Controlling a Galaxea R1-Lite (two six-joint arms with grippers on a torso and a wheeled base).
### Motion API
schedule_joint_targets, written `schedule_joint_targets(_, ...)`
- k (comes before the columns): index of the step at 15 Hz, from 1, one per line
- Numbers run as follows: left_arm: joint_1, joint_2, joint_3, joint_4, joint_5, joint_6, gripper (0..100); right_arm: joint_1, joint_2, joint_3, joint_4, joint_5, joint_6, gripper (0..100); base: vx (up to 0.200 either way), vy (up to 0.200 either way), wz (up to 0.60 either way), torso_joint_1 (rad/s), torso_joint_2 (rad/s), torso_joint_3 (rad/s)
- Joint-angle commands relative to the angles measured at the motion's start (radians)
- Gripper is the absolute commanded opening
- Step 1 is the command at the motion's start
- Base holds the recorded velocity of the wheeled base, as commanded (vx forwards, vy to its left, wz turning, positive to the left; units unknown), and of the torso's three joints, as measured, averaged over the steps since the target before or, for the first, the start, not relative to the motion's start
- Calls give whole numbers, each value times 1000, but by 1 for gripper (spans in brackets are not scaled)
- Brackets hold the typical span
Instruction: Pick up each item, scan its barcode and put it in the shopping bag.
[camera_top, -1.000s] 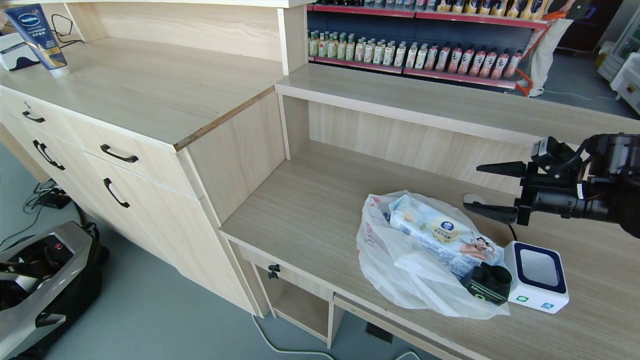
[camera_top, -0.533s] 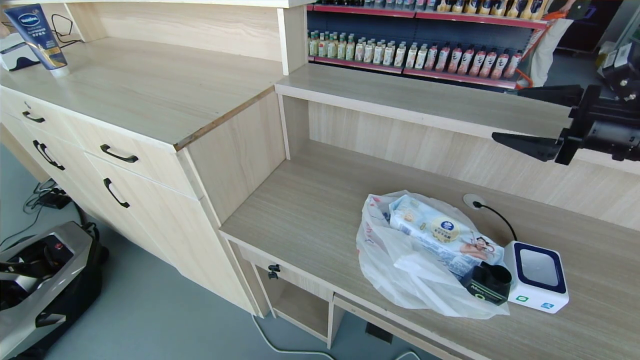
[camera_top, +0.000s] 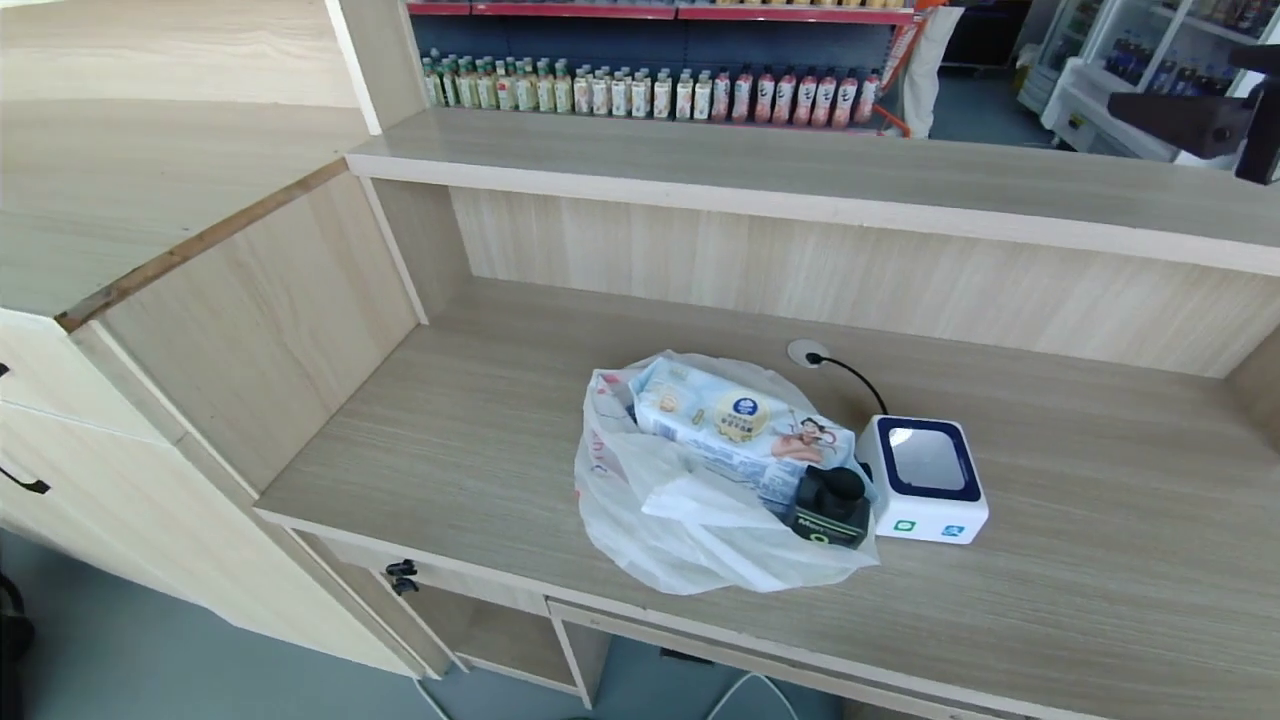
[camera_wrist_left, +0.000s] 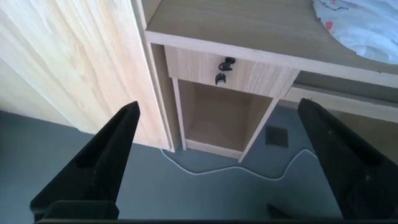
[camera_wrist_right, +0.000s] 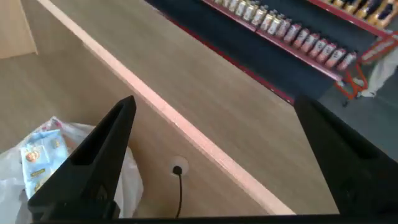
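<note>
Now, right fingers (camera_wrist_right: 87, 168): spread wide, gripping nothing.
Right gripper (camera_wrist_right: 213, 104): held high, well above the counter (camera_top: 1100, 500), tips aimed out over the upper ledge (camera_top: 800, 165).
Between the right fingers: bare ledge wood; farther out, a store shelf (camera_wrist_right: 280, 31) lined with bottles.
Under the right fingers: back panel and a cable (camera_wrist_right: 180, 193) leaving a round port.
Shopping bag (camera_top: 690, 530): white plastic, flat on the counter, well below the right fingers and apart from both; one corner partly hidden behind one right finger in the right wrist view.
Wipes pack (camera_top: 730, 425): lying in the bag's open mouth, far from either gripper.
Dark tub (camera_top: 828, 505): on the bag's plastic just beside the scanner; cannot tell whether inside the bag or on its rim.
Scanner (camera_top: 925, 475): white box with a dark-framed window, on the counter beside the bag, its cable running toward the back panel.
Left fingers (camera_wrist_left: 93, 168): spread wide too, gripping nothing.
Left gripper (camera_wrist_left: 219, 106): low, off the counter's front edge, tips toward the cabinet.
Between the left fingers: drawer front with a lock (camera_wrist_left: 221, 68), an open cubby (camera_wrist_left: 217, 118) beneath, and a white floor cable (camera_wrist_left: 236, 168).
Beyond one left fingertip: the bag's edge, up on the counter, well apart.
</note>
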Motion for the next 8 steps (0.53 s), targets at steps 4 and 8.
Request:
schedule_joint_targets(4, 0, 1, 0, 0, 0, 0, 100, -34, -413, 320, 267, -325, 222, 100, 0, 0, -150, -138, 420, 270)
schedule_joint_targets(8, 0, 1, 0, 0, 2, 1, 100, -117, -1004, 991, 237, -302, 230, 100, 0, 0, 0, -15, 46, 32)
